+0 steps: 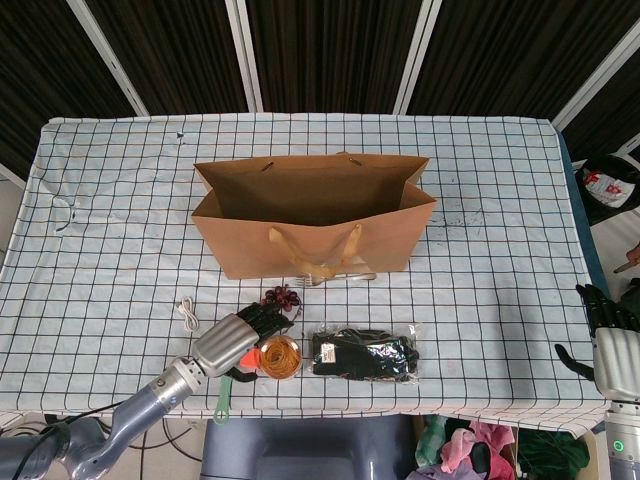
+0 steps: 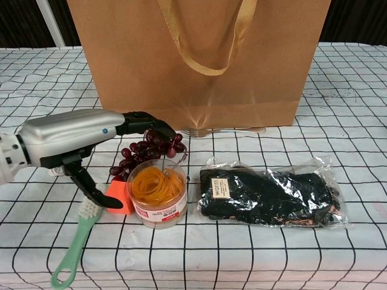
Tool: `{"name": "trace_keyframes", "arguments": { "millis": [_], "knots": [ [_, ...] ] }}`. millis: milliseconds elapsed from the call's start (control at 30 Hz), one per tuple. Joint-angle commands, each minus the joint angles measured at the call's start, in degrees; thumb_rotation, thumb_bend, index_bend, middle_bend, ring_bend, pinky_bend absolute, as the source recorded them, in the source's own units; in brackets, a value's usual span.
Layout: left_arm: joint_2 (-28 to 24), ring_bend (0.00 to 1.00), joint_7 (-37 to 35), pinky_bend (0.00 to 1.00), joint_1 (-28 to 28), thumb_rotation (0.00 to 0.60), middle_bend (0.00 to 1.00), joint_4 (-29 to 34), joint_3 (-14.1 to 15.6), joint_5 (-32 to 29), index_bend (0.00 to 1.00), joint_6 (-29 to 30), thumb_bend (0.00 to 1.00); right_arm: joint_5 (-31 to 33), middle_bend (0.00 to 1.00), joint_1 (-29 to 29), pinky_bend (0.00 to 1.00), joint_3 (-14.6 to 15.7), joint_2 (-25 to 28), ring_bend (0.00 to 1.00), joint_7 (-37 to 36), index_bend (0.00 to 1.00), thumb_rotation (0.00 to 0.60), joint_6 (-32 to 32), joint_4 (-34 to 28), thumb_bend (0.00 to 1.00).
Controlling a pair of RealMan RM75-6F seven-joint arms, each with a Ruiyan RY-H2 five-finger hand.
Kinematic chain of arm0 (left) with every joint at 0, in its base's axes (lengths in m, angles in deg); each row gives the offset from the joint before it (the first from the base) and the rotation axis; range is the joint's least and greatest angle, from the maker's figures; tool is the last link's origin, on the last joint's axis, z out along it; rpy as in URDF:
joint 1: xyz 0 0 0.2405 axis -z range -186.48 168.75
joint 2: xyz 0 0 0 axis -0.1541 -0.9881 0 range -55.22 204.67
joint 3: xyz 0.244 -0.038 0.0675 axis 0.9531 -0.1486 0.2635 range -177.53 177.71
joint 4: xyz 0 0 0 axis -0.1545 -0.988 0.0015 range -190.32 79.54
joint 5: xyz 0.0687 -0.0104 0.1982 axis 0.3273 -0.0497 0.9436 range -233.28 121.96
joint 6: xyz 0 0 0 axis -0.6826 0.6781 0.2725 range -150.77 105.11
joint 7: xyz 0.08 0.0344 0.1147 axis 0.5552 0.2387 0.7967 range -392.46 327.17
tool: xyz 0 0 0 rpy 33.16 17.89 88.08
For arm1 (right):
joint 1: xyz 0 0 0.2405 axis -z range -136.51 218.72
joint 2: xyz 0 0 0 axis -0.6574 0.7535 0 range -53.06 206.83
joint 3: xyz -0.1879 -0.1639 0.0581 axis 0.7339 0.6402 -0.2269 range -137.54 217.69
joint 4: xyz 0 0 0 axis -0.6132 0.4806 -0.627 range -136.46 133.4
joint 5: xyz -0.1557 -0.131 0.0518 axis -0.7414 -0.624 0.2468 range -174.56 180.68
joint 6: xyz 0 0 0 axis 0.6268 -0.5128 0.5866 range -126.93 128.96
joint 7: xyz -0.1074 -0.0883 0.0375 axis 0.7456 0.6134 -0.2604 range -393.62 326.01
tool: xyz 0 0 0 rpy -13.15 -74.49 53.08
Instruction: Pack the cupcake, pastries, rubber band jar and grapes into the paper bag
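Left hand spread over the grape bunch, fingers apart and reaching across the dark red berries, thumb angled down beside the orange block; nothing gripped. Grapes lying on the checked surface just in front of the brown paper bag, which stands upright and open. Rubber band jar just beside the grapes, next to a green brush and bagged dark gloves. Right hand at the surface's right edge, fingers apart, holding nothing.
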Motion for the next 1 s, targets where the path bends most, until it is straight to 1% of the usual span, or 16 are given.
{"name": "trace_keyframes", "arguments": {
  "millis": [33,233,400,733,867,1000],
  "knots": [
    [1.29,0.0,-0.1,0.13,0.92,0.6,0.15,-0.8,-0.4,-0.89,0.12,-1.23,0.0,-0.06,0.12,0.0,0.22,0.01,0.0,0.19,0.02,0.13,0.6,-0.01,0.01,0.15],
    [2.4,0.03,-0.02,0.13,1.84,0.6,0.19,-1.83,0.06,-1.37,0.12,-2.32,0.02,-0.13,0.12,0.01,0.22,0.03,-0.03,0.19,0.08,0.13,0.6,-0.01,-0.08,0.15],
    [2.79,0.06,0.24,0.13,2.14,0.6,0.24,-2.39,0.14,-1.87,0.12,-2.33,0.05,-0.13,0.12,-0.03,0.22,0.05,-0.14,0.19,0.2,0.13,0.6,0.09,-0.06,0.15],
    [4.17,0.08,0.51,0.12,2.96,0.6,0.27,-3.29,0.55,-2.28,0.13,-2.97,0.1,-0.27,0.12,-0.08,0.22,0.16,-0.21,0.19,0.28,0.13,0.6,0.26,-0.14,0.15],
    [4.56,0.12,0.6,0.12,3.2,0.6,0.32,-3.84,0.71,-2.57,0.14,-3.23,0.13,-0.42,0.12,-0.1,0.22,0.22,-0.19,0.19,0.18,0.13,0.6,0.26,-0.18,0.15],
    [5.0,0.16,0.99,0.13,3.07,0.6,0.39,-4.33,0.77,-2.14,0.16,-2.13,0.22,-0.52,0.12,-0.05,0.22,0.19,-0.13,0.19,-0.11,0.13,0.6,0.12,-0.18,0.15]
  ]
}}
